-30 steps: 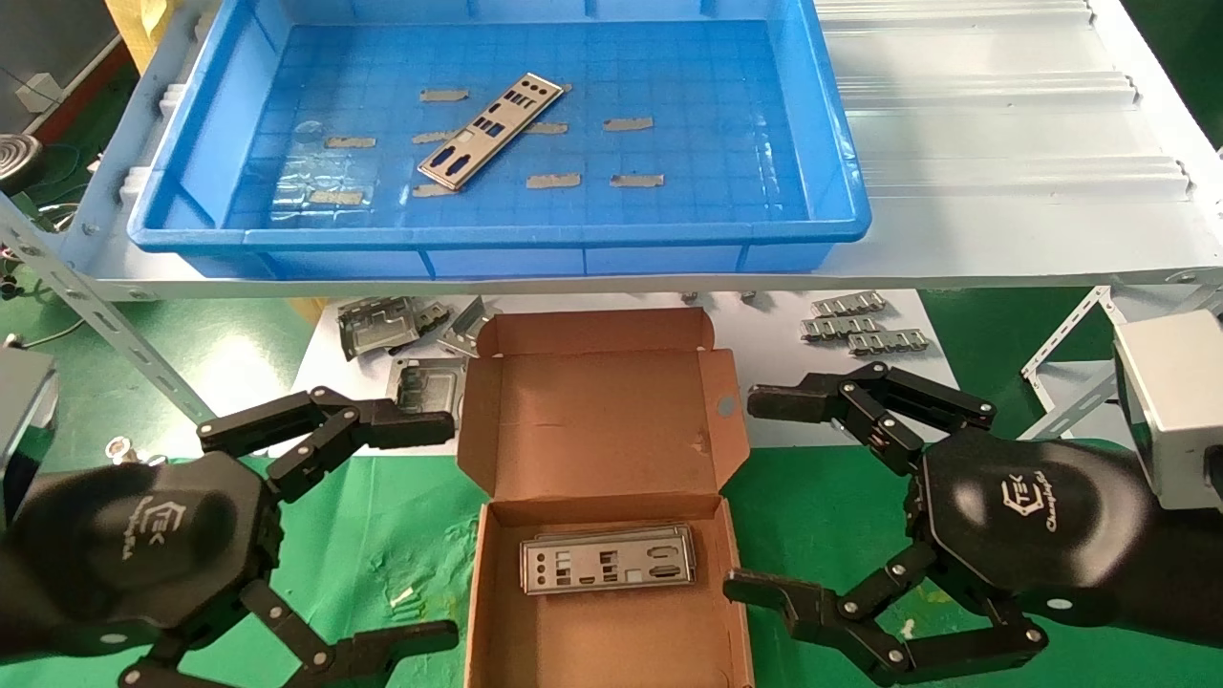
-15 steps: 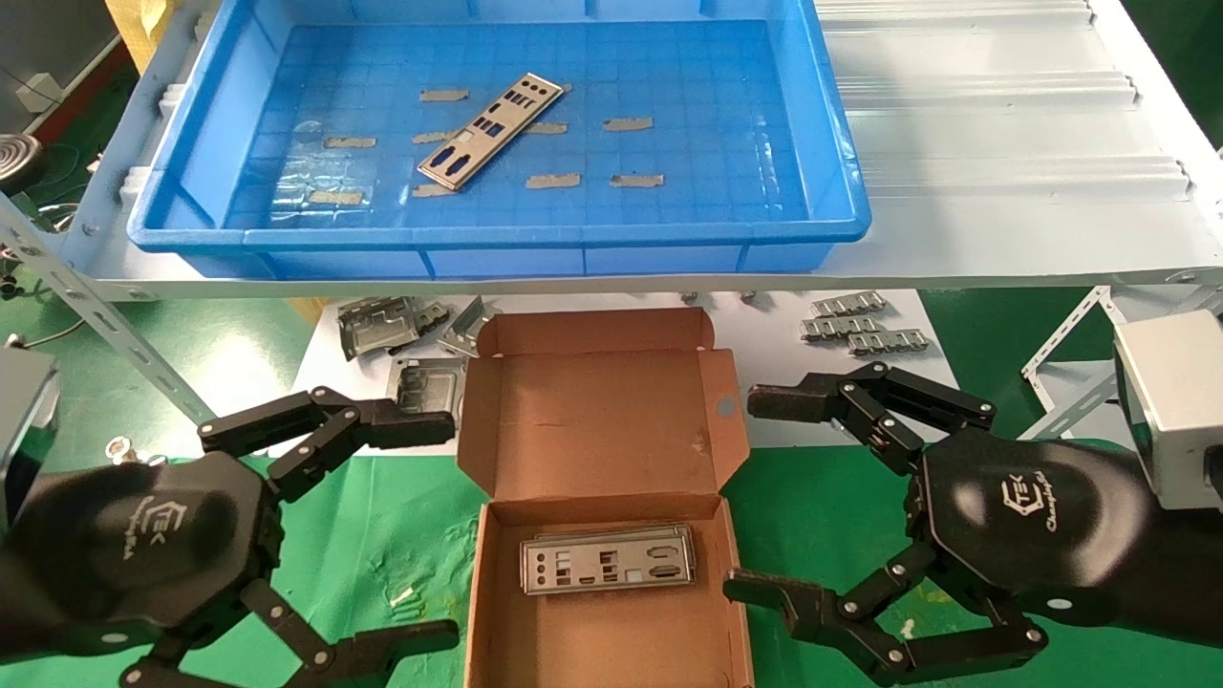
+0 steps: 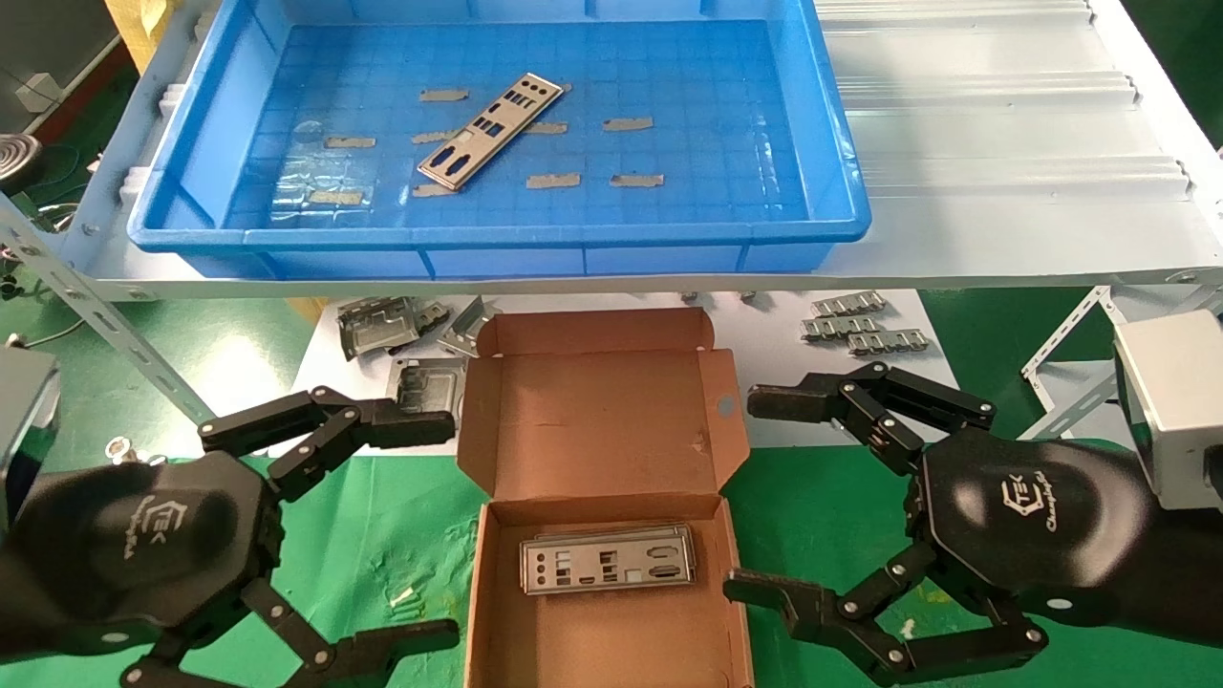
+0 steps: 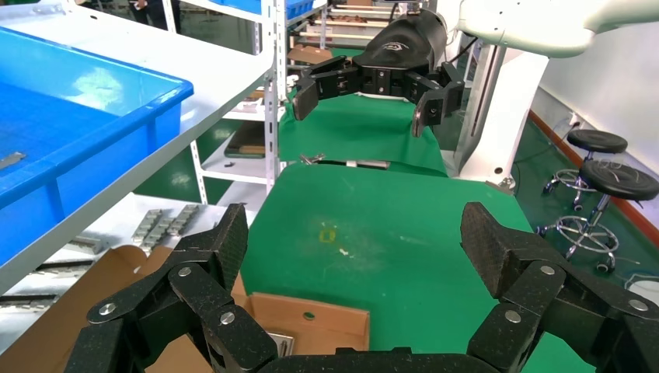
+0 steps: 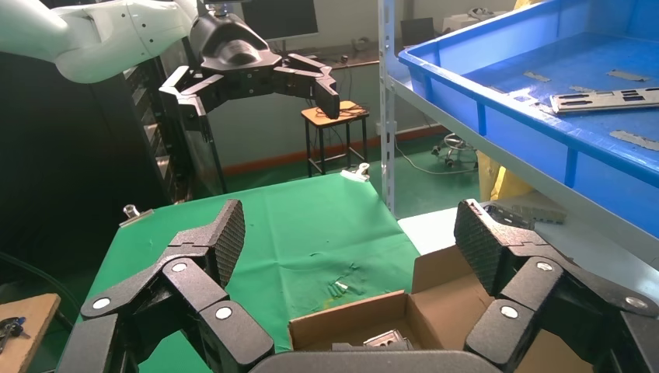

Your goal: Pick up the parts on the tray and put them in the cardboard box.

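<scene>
One silver part (image 3: 490,130) lies slantwise on the floor of the blue tray (image 3: 497,234) on the shelf; it also shows in the right wrist view (image 5: 604,99). A second part (image 3: 607,559) lies flat inside the open cardboard box (image 3: 602,420) on the green table. My left gripper (image 3: 432,528) is open and empty, level with the box on its left. My right gripper (image 3: 755,497) is open and empty, on the box's right. Both hang over the green cloth, apart from the box.
Tan tape strips (image 3: 552,180) dot the tray floor. Grey stamped frames (image 3: 382,325) and small metal strips (image 3: 860,327) lie on the white sheet behind the box, under the shelf edge (image 3: 611,283). A metal shelf brace (image 3: 105,325) slants at left.
</scene>
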